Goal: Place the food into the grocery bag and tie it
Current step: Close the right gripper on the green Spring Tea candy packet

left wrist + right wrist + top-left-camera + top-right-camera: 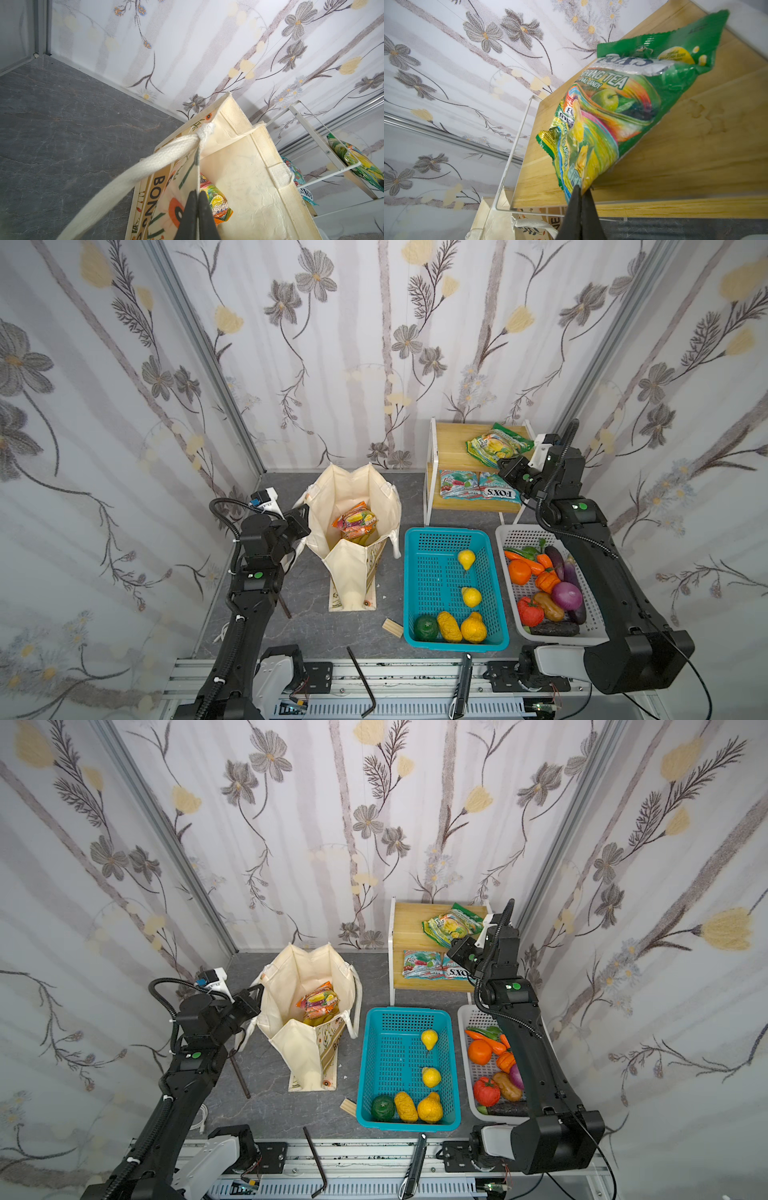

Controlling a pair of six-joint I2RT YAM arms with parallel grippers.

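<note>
Standing open on the tabletop (307, 593), the grocery bag (328, 497) is shown in both top views partly filled: the orange packet (355, 520) lies inside, on top of the banana bunch (359, 537). The left gripper (197, 195) is clenched on the bag's printed side wall at its rim, apparently holding the mouth open. The rope handle (166, 158) runs loose past that gripper, untied.

The right gripper (581, 191) is pinched on a lower corner of the green packet (623, 99), which is at the upper board of the wooden shelf (453, 439), well apart from the bag. Whether the packet has left the board cannot be told.

Remaining food is outside the bag: the lemon (471, 596) in the teal basket (446, 531) and the purple onion (567, 596) in the white basket (515, 531).

Judged progress: two items packed, a third grasped at its source, several to fetch, and the tying not yet begun, so under halfway.
</note>
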